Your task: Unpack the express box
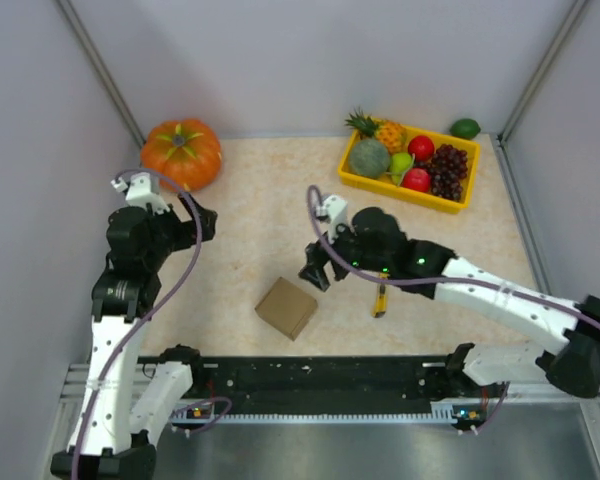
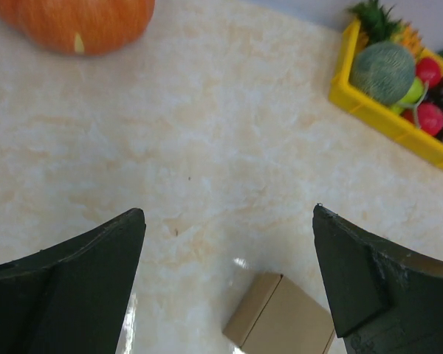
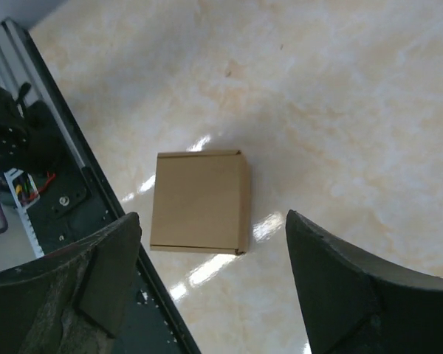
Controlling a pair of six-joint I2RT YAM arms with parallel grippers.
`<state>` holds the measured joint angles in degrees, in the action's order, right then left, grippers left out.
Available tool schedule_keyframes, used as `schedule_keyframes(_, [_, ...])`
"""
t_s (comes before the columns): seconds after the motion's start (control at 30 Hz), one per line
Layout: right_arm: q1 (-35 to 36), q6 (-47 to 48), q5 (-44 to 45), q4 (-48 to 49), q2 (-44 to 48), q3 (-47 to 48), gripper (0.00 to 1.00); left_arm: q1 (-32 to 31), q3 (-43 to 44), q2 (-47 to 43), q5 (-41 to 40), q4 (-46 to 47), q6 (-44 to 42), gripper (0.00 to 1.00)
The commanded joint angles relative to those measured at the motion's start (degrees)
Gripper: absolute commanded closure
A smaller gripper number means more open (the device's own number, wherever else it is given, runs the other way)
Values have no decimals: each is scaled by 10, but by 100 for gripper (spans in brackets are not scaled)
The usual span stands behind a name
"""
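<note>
I had the right pincer (image 1: 316,275) spread wide near the box (image 1: 286,308), left pincer (image 2: 229,212) spread too, but the box sat shut on the bench (image 1: 250,200), nothing unpacked yet.

Table (image 1: 260,200): beige marble-patterned top, glossy. Pumpkin (image 1: 181,152) at 10 o'clock, in the far-left corner. Yellow tray (image 1: 405,195) of fruit at 1 o'clock, with one green fruit (image 1: 465,128) loose just beyond it at 2. Express box (image 1: 287,307), closed, at 6 o'clock. Small yellow-and-black object (image 1: 381,299) at 5, apart from the box.
</note>
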<state>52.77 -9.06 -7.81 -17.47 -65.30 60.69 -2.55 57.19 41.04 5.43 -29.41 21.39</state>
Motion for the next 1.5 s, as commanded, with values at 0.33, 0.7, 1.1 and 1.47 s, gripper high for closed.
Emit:
schedule_keyframes(0.33, [134, -10, 94, 6, -177, -78, 44, -3, -137, 121, 184, -84, 87, 15])
schedule_keyframes(0.7, [131, -24, 133, 51, -257, -71, 45, -32, -240, 166, 273, 3, 129, 17])
schedule_keyframes(1.1, [11, -109, 67, 189, -269, -94, 43, -43, -239, 253, 311, 97, 117, 17])
schedule_keyframes(1.47, [-39, -149, 22, 155, -280, -67, 41, -50, -218, 305, 293, 118, 124, 32])
